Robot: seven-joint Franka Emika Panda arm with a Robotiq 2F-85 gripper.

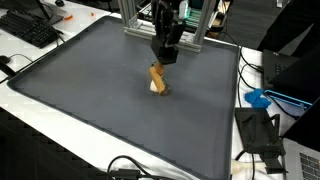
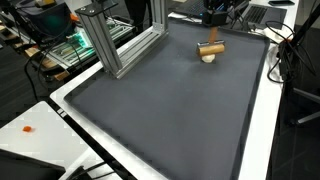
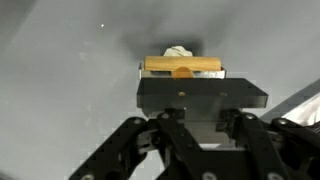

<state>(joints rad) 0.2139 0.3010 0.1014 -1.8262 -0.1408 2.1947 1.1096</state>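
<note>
Wooden bar (image 1: 156, 76) with a white lump (image 1: 158, 89) under it stands near the middle of the dark grey mat, towards the mat's frame end in both exterior views. In an exterior view the bar (image 2: 210, 47) lies level across the white lump (image 2: 208, 57). In the wrist view the bar (image 3: 183, 64) runs crosswise just past the pincer tips, with a small orange patch (image 3: 182, 71) on its near edge and the white lump (image 3: 178, 51) showing behind it.

The mat (image 1: 80, 95) covers most of the surface, a white table (image 2: 30, 150). An aluminium frame (image 2: 120, 50) stands at one end of the mat. A black keyboard (image 1: 30, 30) lies off one corner and a blue object (image 1: 258, 98) lies beside the opposite edge.

The pincer (image 1: 168, 60) holds the bar by its handle, above the bar's middle. In the wrist view the pincer (image 3: 200, 88) is clearly visible, its jaws drawn together.
</note>
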